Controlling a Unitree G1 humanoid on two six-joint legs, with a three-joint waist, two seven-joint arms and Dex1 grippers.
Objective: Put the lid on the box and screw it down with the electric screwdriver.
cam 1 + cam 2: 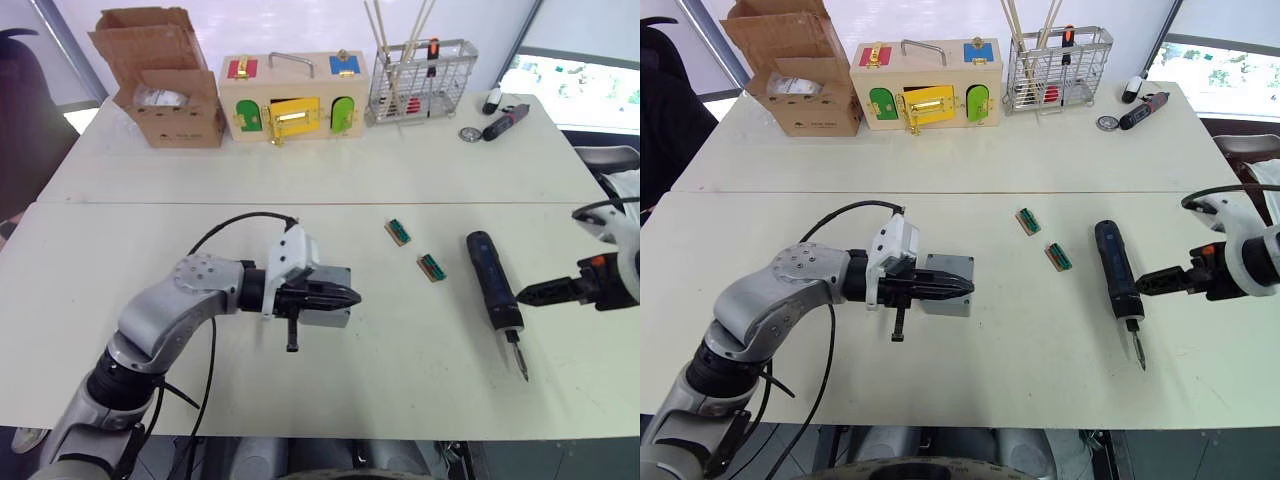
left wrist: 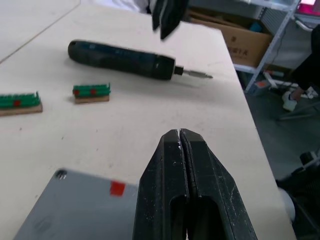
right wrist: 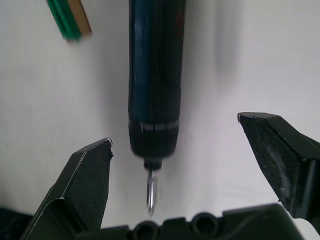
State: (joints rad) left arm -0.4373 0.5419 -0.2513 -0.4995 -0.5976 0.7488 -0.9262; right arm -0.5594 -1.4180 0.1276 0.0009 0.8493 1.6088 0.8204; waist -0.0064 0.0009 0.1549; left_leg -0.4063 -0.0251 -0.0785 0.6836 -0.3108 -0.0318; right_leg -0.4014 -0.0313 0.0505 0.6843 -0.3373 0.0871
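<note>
Lid (image 1: 946, 284) sits on the grey box at the middle left of the white table (image 1: 970, 360); the left gripper (image 1: 355, 296) hovers over it with fingers pressed together; at right lies the electric screwdriver (image 1: 493, 280), the right gripper (image 3: 200, 175) spread wide around its tip end.

no legible text, labels, brands or numbers anywhere

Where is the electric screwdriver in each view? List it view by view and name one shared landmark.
Left eye view: electric screwdriver lying right of centre on the table.
Right eye view: right of centre, bit toward the near edge.
Left wrist view: beyond the shut fingers.
Right wrist view: between the open fingers.
Shared landmark: green connector block, beside it.
</note>
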